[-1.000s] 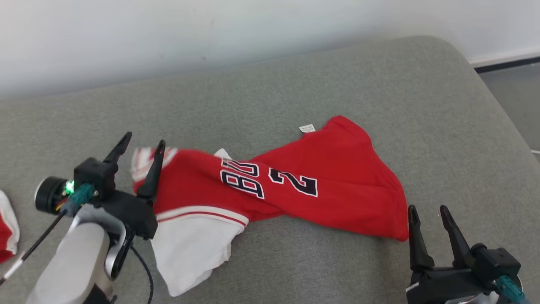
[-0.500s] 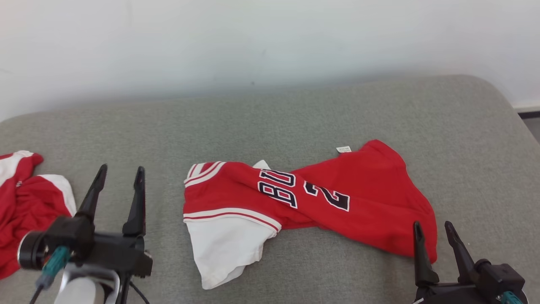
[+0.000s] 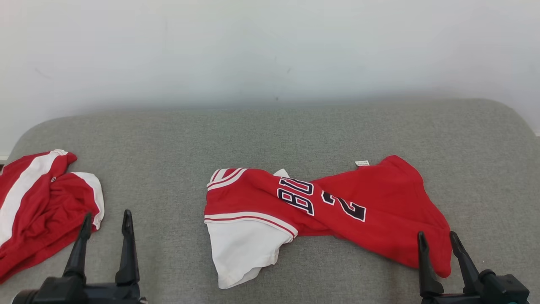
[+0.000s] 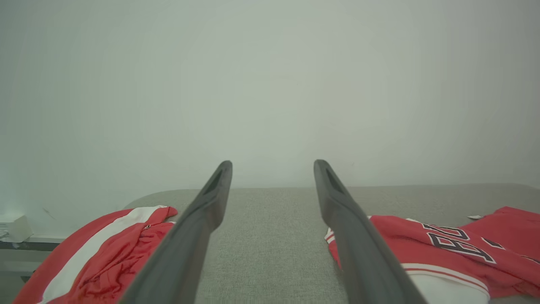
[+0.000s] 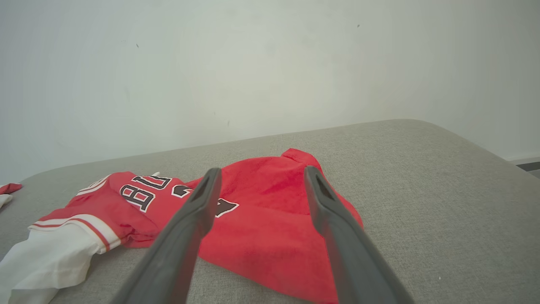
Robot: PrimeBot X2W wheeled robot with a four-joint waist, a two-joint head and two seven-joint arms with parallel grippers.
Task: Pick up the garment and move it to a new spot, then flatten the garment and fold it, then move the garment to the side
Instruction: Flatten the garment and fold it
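Left gripper (image 3: 107, 214), spread wide and empty, has drawn back off the garment (image 3: 379, 202) (right gripper (image 3: 436, 233) likewise spread)

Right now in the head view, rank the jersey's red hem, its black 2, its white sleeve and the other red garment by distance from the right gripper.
1. red hem, beside the right gripper, far right.
2. black 2, mid-jersey.
3. white sleeve, jersey's left end.
4. other red garment, far left.
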